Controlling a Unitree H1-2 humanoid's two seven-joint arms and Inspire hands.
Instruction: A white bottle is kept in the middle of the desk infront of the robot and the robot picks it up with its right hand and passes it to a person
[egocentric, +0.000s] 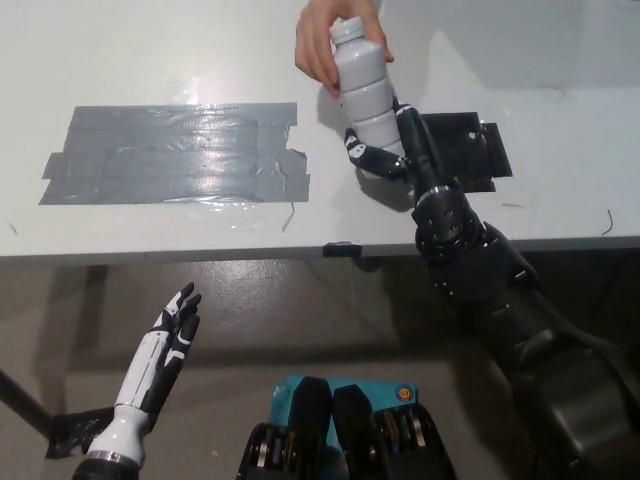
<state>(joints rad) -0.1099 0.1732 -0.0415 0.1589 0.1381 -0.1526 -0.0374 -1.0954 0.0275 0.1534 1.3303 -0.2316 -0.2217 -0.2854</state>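
White bottle (365, 82), 1, between right hand (385, 152) and person's hand (330, 40).

No text, label, brand, number or sign can be read anywhere in the head view. The white bottle (364, 84) shows a plain ribbed surface with no legible print. The grey tape patch (175, 152) on the left of the desk (120, 60) is unmarked, and so is the black patch (465, 150) on the right. The teal part (400, 394) near the bottom edge bears a small orange dot, too small to read.
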